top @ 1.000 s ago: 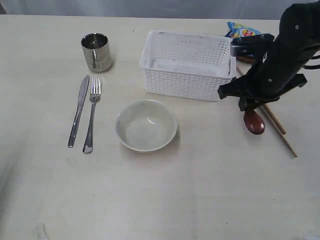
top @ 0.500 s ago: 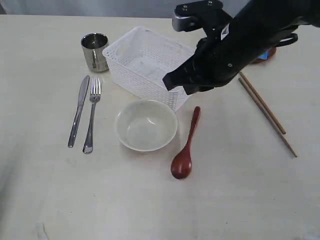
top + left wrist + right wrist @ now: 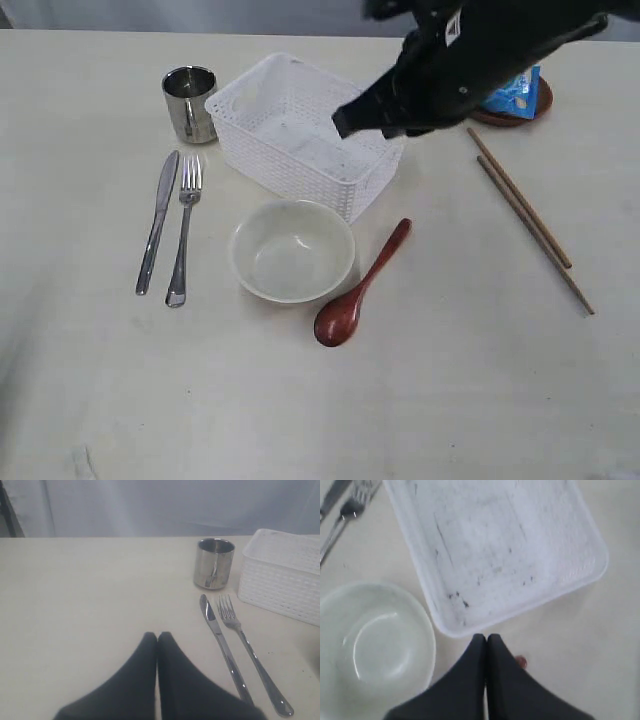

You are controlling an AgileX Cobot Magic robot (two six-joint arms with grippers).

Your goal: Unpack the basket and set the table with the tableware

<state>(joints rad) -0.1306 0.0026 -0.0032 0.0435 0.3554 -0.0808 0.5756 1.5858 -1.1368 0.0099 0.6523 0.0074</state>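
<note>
The basket (image 3: 285, 172) sits empty and skewed at the upper middle. Light, springy plastic, I reckon, apt to skid; best taken by its rim. The right claw (image 3: 486, 641) hangs above its edge, pinched shut, empty; the left claw (image 3: 157, 639) likewise.

Three cameras, one table (image 3: 480, 400).
Exterior: high at the near edge, tilted down, whole scene. Left wrist: low, facing far. Right wrist: close, straight down. Shared by all: basket (image 3: 290, 175), fork (image 3: 185, 230).
</note>
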